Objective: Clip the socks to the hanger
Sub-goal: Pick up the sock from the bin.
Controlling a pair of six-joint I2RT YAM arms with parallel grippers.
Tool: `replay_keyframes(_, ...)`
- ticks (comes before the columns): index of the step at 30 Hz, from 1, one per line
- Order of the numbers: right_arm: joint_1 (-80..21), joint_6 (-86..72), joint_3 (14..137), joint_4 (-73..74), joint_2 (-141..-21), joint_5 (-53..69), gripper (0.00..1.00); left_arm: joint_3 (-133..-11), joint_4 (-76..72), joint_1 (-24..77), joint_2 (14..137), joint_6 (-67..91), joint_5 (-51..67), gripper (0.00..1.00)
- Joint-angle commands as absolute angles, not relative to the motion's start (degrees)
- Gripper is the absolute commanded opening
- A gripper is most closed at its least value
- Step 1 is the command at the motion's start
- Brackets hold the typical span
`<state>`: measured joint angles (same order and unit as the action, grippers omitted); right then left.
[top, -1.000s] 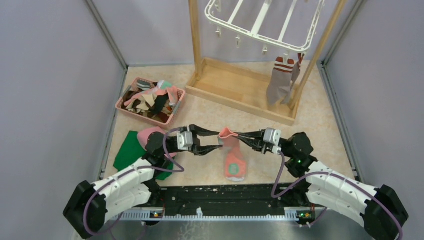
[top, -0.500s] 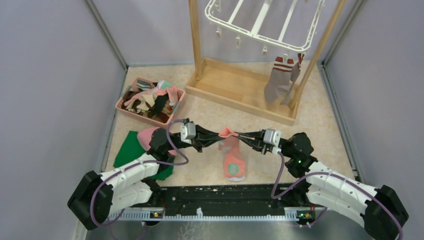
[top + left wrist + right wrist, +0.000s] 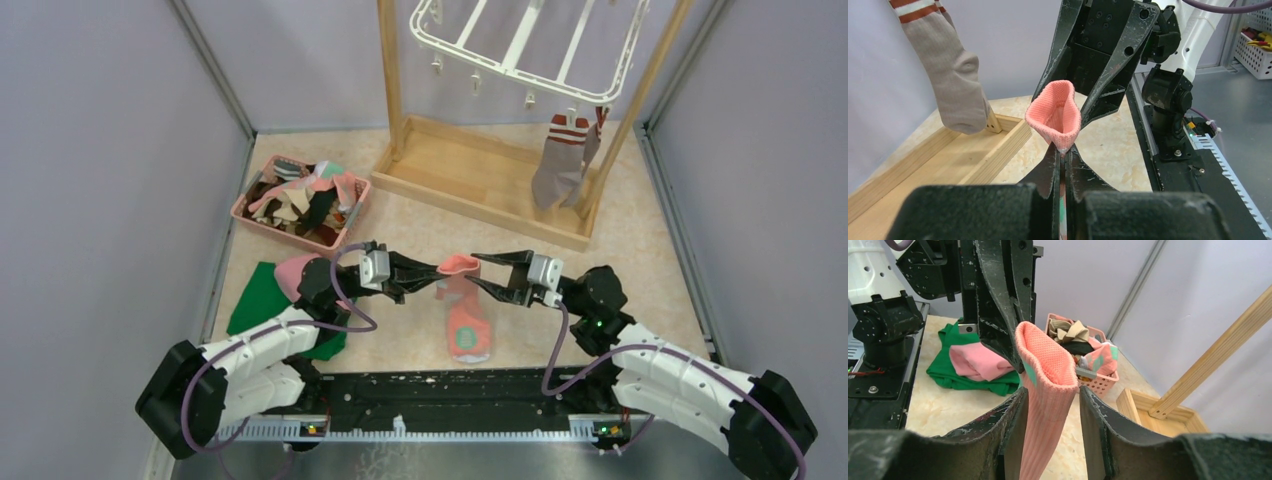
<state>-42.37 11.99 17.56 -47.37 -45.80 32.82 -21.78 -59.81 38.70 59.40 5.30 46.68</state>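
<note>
Nearby pink basket [image 3: 285,229] holds socks [image 3: 305,200]; left claw [image 3: 432,280] grasps salmon sock [image 3: 468,320], right claw [image 3: 482,272] parted.

Pink sock [image 3: 1054,111] pinched in left end effector [image 3: 1062,155], grey sock [image 3: 954,85] hanging behind

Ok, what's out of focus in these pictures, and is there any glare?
Top external view: evenly lit, sharp throughout, soft shadows, no glare. Left wrist view: the body of the left gripper along the bottom edge is blurred, the pink sock cuff crisp. Right wrist view: the finger bases of the right gripper are soft, the cuff sharp.
</note>
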Motion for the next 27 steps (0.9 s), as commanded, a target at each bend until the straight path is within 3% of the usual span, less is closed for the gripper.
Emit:
replay_keyframes(1, -42.98, 10.74, 18.12, -48.8, -45.78, 31.06, 0.42, -21.98, -64.54, 38.98, 59.17, 3.96, 48.1, 0.0)
replay_keyframes(7, -43.02, 8.21, 18.09, -52.07, -46.52, 31.91, 0.39, -22.23, -64.64, 39.19, 60.0, 3.63, 47.71, 0.0)
replay_keyframes(9, -43.0, 7.39, 18.1, -53.15, -46.98, 32.35, 0.31, -22.32, -64.6, 39.2, 60.23, 3.55, 47.39, 0.0)
replay_keyframes(13, -43.08, 7.45, 18.68, -52.19, -47.29, 33.07, 0.05, -22.48, -64.45, 39.29, 60.44, 3.91, 46.24, 0.0)
replay_keyframes(15, -43.02, 8.81, 18.58, -50.93, -46.09, 32.73, 0.0, -22.65, -63.72, 39.29, 60.15, 4.88, 44.42, 0.03)
replay_keyframes(20, -43.07, 15.84, 17.37, -43.86, -38.35, 25.19, 0.0, -21.28, -59.87, 38.72, 55.57, 7.1, 37.43, 0.66)
replay_keyframes(22, -43.01, 17.91, 15.86, -43.71, -34.86, 20.19, 0.0, -21.83, -57.58, 37.48, 53.18, 8.2, 35.9, 0.83)
replay_keyframes(24, -42.99, 19.19, 13.95, -44.91, -32.18, 16.41, 0.0, -24.39, -55.06, 34.16, 53.28, 10.46, 38.01, 0.9)
replay_keyframes(27, -43.06, 20.26, 12.52, -45.7, -30.14, 13.35, 0.0, -27.92, -61.59, 27.57, 59.1, 20.91, 46.21, 0.92)
